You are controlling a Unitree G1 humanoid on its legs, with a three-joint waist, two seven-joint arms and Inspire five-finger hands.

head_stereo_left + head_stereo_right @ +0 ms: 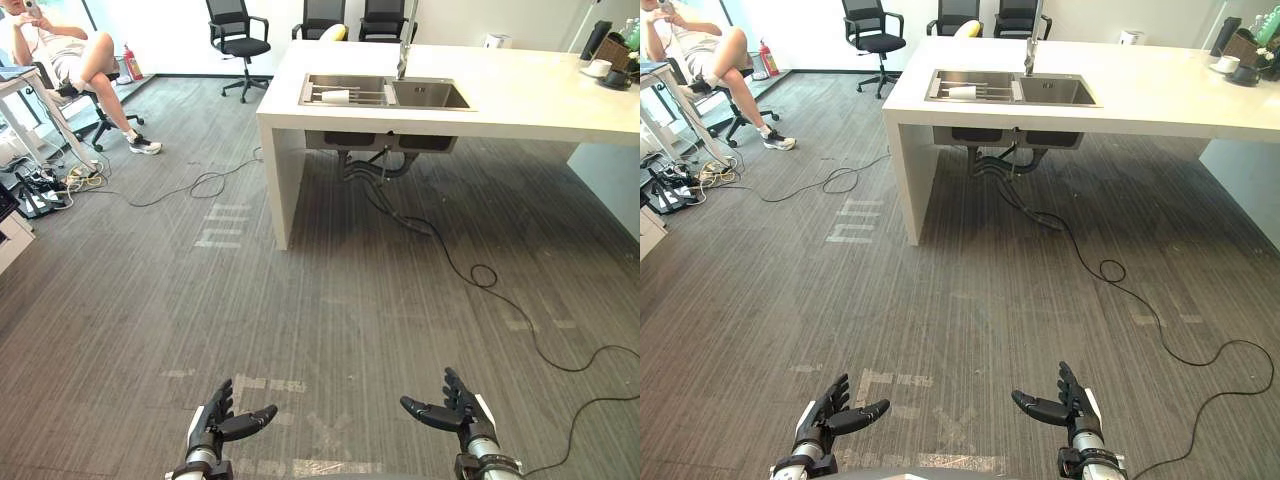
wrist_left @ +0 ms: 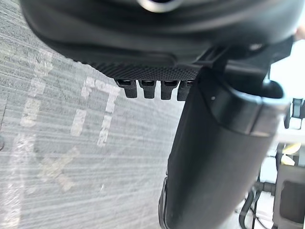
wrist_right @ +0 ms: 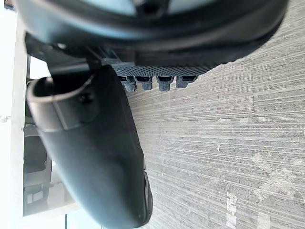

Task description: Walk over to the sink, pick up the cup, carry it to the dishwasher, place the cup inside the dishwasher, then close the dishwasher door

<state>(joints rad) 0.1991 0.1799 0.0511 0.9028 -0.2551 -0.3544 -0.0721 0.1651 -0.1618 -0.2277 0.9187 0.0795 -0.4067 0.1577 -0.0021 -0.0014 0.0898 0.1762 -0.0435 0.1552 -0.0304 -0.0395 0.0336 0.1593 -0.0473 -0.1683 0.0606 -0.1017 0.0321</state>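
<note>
Though far off, cup (image 1: 337,96) in sink (image 1: 430,96).

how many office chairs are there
4 chairs: one under the seated person far left, one alone on the carpet, two behind the counter; more may hide behind it.

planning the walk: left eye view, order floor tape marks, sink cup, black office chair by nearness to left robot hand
From the left robot hand:
1. floor tape marks, mid-floor ahead
2. cup, in the sink
3. black office chair, behind the counter
</note>
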